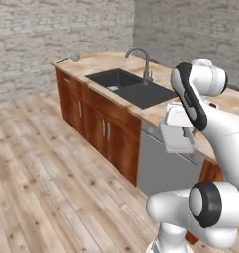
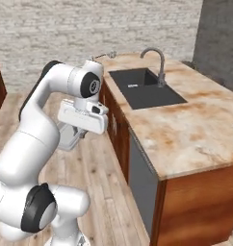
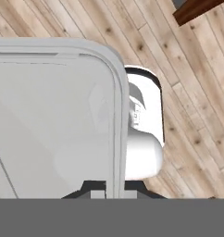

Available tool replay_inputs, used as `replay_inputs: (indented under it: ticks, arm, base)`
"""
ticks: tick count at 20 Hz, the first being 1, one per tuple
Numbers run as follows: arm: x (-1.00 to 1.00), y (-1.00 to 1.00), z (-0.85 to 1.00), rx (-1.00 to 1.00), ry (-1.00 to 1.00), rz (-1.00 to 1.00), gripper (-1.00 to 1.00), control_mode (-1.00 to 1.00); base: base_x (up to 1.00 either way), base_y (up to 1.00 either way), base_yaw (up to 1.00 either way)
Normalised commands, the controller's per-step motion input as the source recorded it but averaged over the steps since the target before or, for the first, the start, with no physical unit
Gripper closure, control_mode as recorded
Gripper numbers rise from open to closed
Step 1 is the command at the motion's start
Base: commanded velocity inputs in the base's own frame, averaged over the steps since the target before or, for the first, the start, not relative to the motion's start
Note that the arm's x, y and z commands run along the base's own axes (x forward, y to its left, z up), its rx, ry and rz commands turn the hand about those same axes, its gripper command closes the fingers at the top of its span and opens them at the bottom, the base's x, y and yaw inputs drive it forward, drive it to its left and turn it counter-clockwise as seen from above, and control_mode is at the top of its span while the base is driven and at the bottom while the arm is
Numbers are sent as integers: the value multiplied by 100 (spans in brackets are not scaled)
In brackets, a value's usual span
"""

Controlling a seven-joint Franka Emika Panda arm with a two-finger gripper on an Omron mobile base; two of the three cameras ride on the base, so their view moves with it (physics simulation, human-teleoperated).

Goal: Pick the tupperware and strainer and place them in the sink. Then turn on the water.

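— What's the gripper doing?
— I have it clamped on the tupperware's rim, low beside the cabinets, over the floor.
— Where's the sink?
— Up on the counter, farther along and to the right. The box hangs low, so I judge it must lift first.
— The strainer?
— At the counter's far corner.

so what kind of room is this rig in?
A kitchen, simulated by the look of it. A black sink with an arched grey faucet is set into a stone-look counter over reddish-brown cabinets. Brick walls and plank flooring surround it.
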Motion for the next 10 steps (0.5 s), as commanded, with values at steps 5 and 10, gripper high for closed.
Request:
replay_inputs:
  ticks: [5, 10]
  arm:
    - [0, 0, 0, 0, 0, 0, 100, 100]
    - [0, 0, 0, 0, 0, 0, 100, 100]
  base:
    - [49, 100, -37]
    - [62, 100, -29]
